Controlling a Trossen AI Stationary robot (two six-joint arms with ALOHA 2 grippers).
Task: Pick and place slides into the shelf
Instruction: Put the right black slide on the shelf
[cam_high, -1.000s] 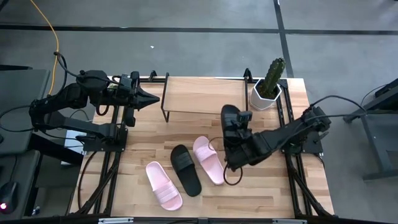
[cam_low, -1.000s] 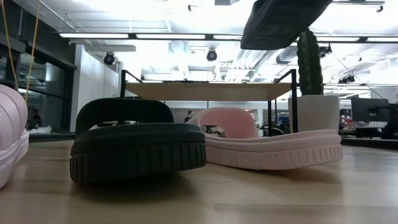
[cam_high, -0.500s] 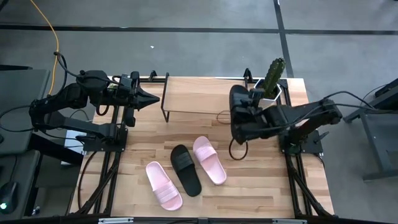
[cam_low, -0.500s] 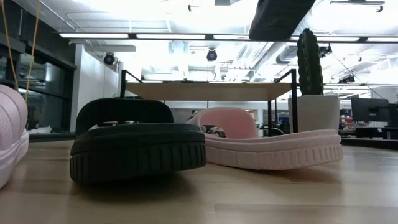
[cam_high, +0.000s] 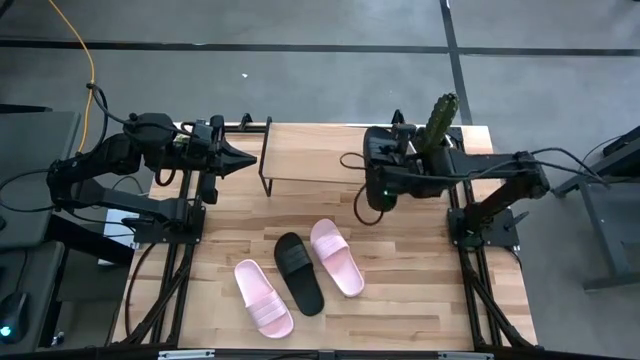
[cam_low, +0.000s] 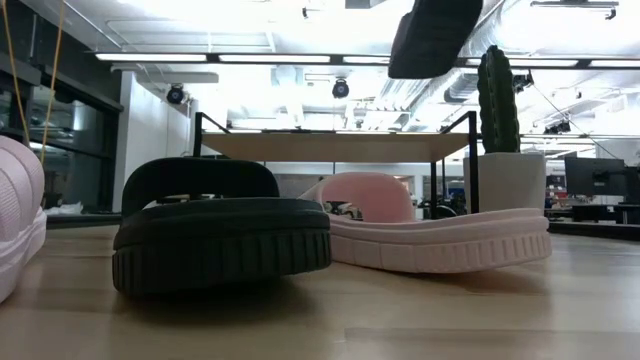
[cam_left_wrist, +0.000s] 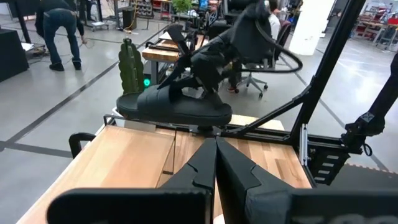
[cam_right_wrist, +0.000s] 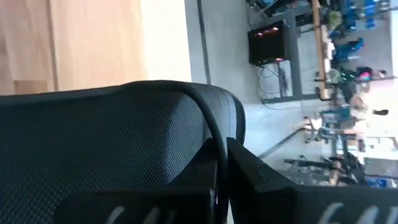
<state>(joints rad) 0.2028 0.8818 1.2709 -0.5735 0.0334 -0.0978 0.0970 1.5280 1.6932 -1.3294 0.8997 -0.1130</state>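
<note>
— What do we have in the right gripper (cam_high: 385, 175)?
— We see it clamped on a black slide (cam_high: 377, 168), held in the air over the right end of the shelf (cam_high: 310, 152), beside the potted cactus (cam_high: 434, 135).

— And the left gripper (cam_high: 240, 160)?
— Fingers together, waiting off the shelf's left end. We count one black slide on the table (cam_high: 300, 272) lying between two pink slides (cam_high: 335, 256) (cam_high: 263, 297).

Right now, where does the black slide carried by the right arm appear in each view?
High view: carried black slide upper right of centre, over the shelf's right end.
Low view: top edge, above the shelf.
Left wrist view: centre, sideways.
Right wrist view: fills the foreground.
Shared landmark: the cactus.
</note>
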